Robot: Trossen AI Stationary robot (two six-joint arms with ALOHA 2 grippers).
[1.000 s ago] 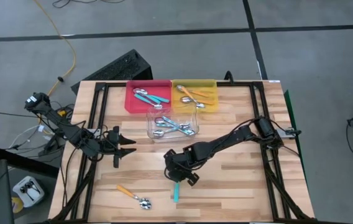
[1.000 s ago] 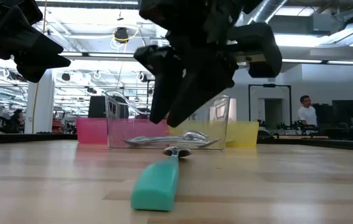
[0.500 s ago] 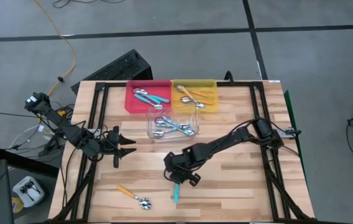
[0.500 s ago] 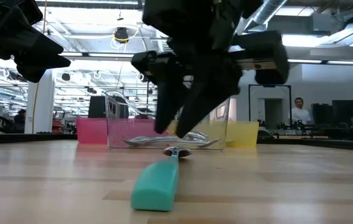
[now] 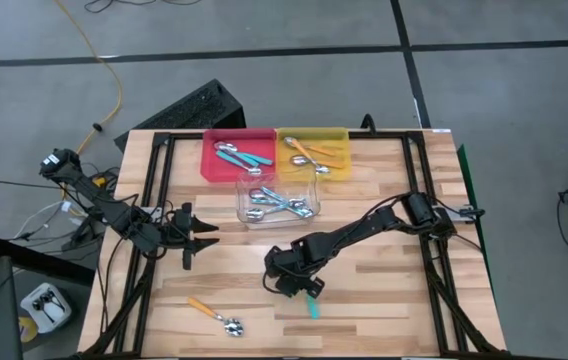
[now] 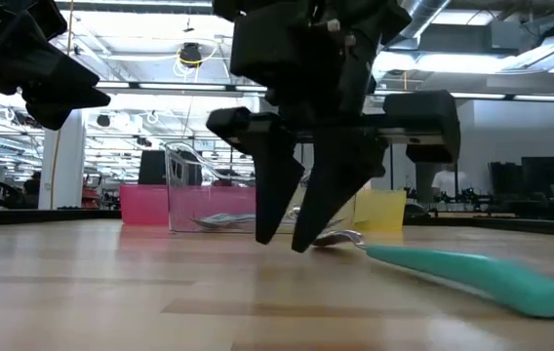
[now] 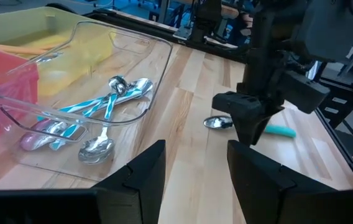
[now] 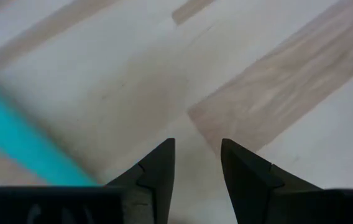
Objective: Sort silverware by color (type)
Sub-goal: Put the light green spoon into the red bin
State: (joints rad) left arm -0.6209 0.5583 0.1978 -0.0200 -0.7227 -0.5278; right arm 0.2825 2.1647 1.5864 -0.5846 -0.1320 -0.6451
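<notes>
- Table (image 5: 384, 300): wooden top, three trays at the far side – red tray (image 5: 234, 155), yellow tray (image 5: 314, 150), clear tray (image 5: 279, 200) – each already holding spoons.
- Right gripper (image 5: 286, 280): down at table level near mid-table, fingers parted with a plain gap, nothing between them; wrist view shows bare wood in the gap.
- Left gripper (image 5: 199, 240): waits over the left side, fingers apart, empty.
- Teal spoon (image 5: 311, 300): flat on the table just beside the right gripper, on its near-right side; not between the fingers. Long axis runs diagonally, bowl end toward the gripper, handle pointing away toward the table's near edge.
- Orange spoon (image 5: 214, 315): near-left corner, well apart from both, closer to the left arm.
- Judgement: right arm is far nearer the teal spoon; needs a sideways shift and wrist turn across the handle before closing.
</notes>
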